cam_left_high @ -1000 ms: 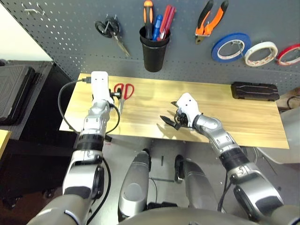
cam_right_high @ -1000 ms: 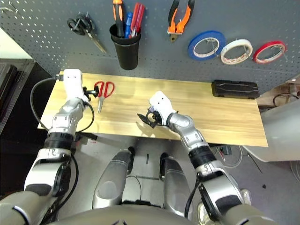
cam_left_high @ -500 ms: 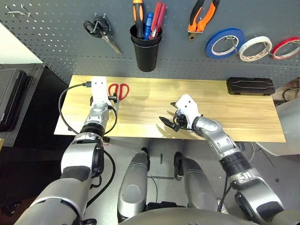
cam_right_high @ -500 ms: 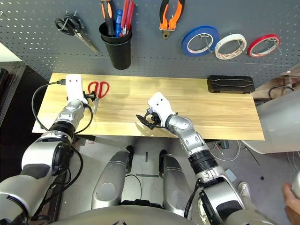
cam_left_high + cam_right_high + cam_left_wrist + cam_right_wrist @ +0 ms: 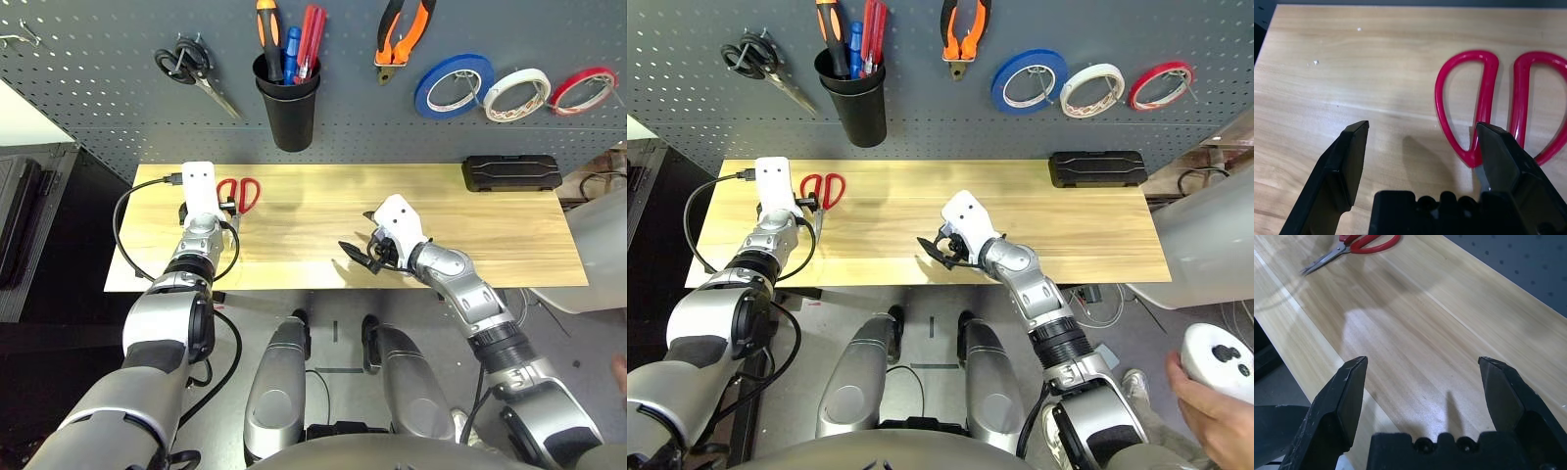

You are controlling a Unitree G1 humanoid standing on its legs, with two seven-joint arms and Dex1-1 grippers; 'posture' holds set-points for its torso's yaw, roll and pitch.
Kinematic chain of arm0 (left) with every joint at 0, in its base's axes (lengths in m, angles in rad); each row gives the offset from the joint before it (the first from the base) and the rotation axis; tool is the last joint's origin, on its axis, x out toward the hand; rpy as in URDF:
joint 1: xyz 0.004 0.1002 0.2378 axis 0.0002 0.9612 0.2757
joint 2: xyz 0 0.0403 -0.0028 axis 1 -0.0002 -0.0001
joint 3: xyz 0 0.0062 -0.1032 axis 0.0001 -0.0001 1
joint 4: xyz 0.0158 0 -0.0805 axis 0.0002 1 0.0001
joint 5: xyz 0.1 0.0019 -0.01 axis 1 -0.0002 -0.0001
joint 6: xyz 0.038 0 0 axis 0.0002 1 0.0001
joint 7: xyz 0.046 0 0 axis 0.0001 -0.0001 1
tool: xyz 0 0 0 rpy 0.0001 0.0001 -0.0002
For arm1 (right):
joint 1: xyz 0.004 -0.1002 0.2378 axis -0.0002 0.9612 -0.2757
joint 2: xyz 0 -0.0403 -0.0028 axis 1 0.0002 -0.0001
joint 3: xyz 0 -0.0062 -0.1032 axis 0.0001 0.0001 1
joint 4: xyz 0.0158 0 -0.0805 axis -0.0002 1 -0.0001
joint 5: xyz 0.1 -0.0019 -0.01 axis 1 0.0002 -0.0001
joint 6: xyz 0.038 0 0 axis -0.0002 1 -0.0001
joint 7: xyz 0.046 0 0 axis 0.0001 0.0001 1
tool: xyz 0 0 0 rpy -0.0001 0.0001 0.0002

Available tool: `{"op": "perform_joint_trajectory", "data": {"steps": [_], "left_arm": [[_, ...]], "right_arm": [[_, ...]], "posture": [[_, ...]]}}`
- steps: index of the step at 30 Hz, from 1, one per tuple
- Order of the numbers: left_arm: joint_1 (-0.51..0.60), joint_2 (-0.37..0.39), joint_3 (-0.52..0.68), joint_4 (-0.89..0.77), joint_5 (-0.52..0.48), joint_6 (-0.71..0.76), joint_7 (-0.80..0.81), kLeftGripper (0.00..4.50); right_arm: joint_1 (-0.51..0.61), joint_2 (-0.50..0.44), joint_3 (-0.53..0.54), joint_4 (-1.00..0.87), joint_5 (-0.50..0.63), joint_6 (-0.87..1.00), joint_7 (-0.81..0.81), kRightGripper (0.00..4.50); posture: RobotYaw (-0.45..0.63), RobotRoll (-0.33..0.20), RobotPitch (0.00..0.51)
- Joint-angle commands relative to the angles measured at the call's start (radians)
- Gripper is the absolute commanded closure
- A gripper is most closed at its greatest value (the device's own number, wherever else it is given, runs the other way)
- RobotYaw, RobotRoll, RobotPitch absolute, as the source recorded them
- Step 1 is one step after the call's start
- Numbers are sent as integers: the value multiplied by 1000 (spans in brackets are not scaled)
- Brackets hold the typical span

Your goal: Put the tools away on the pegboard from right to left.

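Note:
Red-handled scissors (image 5: pixel 240 192) lie flat on the left part of the wooden table (image 5: pixel 490 235). My left gripper (image 5: pixel 1422 134) stands open low over them. One of its fingertips (image 5: pixel 1496 147) covers the spot where the handles (image 5: pixel 1488 93) meet the blades, and the other is over bare wood. My right gripper (image 5: pixel 359 256) hovers open and empty above the table's front middle. On the pegboard (image 5: pixel 118 108) hang orange-and-black pliers (image 5: pixel 402 34) and a whitish tape ring (image 5: pixel 516 93). An orange-and-black screwdriver (image 5: pixel 266 29) stands in the black cup (image 5: pixel 291 113).
Black-handled scissors (image 5: pixel 194 70) hang at the pegboard's left. Blue (image 5: pixel 453 84) and red (image 5: pixel 583 88) tape rings flank the whitish one. A black case (image 5: pixel 510 171) lies at the table's back right. A person's hand (image 5: pixel 1215 411) holds a white controller (image 5: pixel 1220 360) beyond my right arm.
The head camera has shifted, sliding the whole scene. The left gripper has moved lower, and both grippers stay open. A person's hand with a controller has come into view at the lower right.

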Motion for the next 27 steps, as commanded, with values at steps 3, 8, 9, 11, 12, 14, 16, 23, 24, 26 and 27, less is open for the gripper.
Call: {"op": "perform_joint_trajectory", "data": {"steps": [3,8,9,11,12,14,16,23,24,26,27], "left_arm": [[26,-13,-11,42,28,50,-7,1379],[35,-23,-10,44,35,74,-5,3373],[37,-25,-12,44,38,79,-6,3787],[42,-33,-21,43,48,88,-12,4492],[44,-37,-25,42,52,92,-12,4492],[50,-47,-32,39,58,102,-13,4492],[58,-60,-40,33,61,110,-19,4492],[112,-113,-49,2,57,144,-15,4492],[120,-118,-49,-4,56,147,-13,4492],[134,-128,-49,-16,55,156,-9,4492],[145,-135,-50,-26,53,165,-6,4492]], "right_arm": [[20,-10,0,-22,1,20,-7,0],[15,-14,0,-25,1,20,-13,0],[14,-14,-1,-25,1,20,-14,0],[13,-14,-2,-23,1,20,-17,0],[11,-14,-2,-21,1,18,-19,0],[8,-13,-4,-15,1,16,-22,0],[5,-13,-6,-9,1,13,-25,0],[-28,-7,-12,37,4,-6,-35,0],[-33,-6,-12,44,4,-10,-36,0],[-42,-5,-13,59,5,-18,-37,0],[-48,-4,-14,67,5,-23,-37,0]], "posture": [[116,0,311],[110,0,310],[110,0,310],[110,0,309],[111,0,309],[114,0,307],[115,0,306],[134,0,304],[135,0,305],[139,0,304],[140,0,304]]}}
